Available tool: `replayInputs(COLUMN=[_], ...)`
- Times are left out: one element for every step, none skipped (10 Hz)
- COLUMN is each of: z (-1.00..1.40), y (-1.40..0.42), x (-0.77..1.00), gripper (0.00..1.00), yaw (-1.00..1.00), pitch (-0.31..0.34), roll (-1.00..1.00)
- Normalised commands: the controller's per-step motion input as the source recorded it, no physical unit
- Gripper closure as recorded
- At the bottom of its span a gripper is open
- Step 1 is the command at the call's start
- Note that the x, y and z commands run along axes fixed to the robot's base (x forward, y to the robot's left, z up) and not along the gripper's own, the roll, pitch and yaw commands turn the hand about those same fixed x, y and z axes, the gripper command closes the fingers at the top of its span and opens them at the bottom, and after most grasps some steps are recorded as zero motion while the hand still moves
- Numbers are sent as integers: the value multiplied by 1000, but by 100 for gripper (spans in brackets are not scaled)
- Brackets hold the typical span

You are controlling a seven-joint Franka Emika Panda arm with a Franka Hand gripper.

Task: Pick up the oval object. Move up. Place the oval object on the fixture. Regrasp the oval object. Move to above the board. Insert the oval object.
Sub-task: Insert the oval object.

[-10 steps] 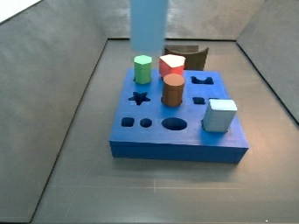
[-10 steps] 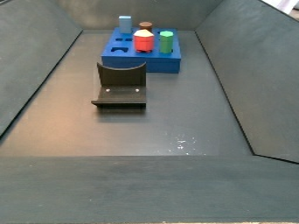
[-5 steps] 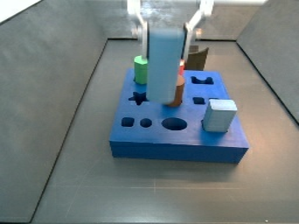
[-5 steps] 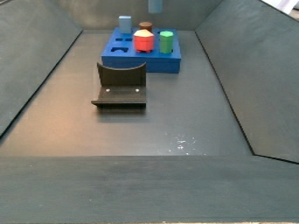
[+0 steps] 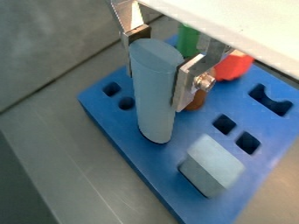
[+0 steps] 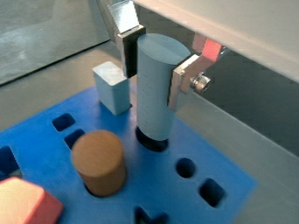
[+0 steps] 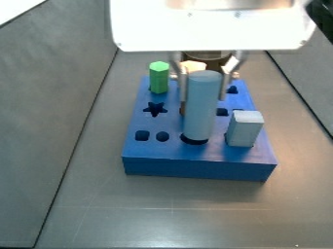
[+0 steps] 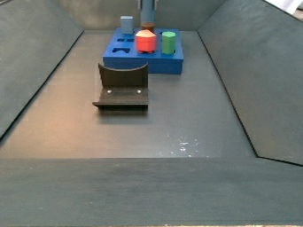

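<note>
1. Grey matte walls slope down to a dark grey floor (image 8: 154,133), which fills most of both side views.
2. On that floor, the board (image 7: 156,156) is the biggest piece, bright blue with cut-outs. A green peg (image 7: 159,76) stands at its 11 o'clock corner, a pale square block (image 7: 244,127) sits at about 3 o'clock, and an orange-brown cylinder (image 6: 100,163) is close by the work.
3. Next in size, the fixture (image 8: 122,84) stands bare just beside the board.
4. Over the board, the gripper (image 5: 158,57) hangs with its silver fingers (image 5: 190,77) clamped on the upper part of the oval object (image 5: 153,92).
5. That peg stands upright, with its lower end just above the dark hole (image 6: 153,140) near the board's front edge.
6. Risk, as I judge it: a slight tilt or twist against the oval outline would jam the peg on the rim, and pressing on could slide it in the pads or shove the board. Letting go early could leave it leaning.
</note>
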Motion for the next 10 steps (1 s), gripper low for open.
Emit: replayInputs(z=[-291, -214, -269, -266, -257, -386, -934, -1000, -1000, -783], y=[0, 77, 3, 0, 31, 3, 0, -29, -20, -43], x=[0, 0, -257, -417, -429, -306, 200, 443, 471, 209], gripper=[100, 100, 100, 100, 100, 100, 100, 100, 100, 100], yaw=[-137, -103, -11, 0, 0, 0, -66, -134, -140, -66], pitch=[41, 74, 36, 0, 0, 0, -74, -46, -50, -234], roll=[169, 150, 94, 0, 0, 0, 0, 0, 6, -43])
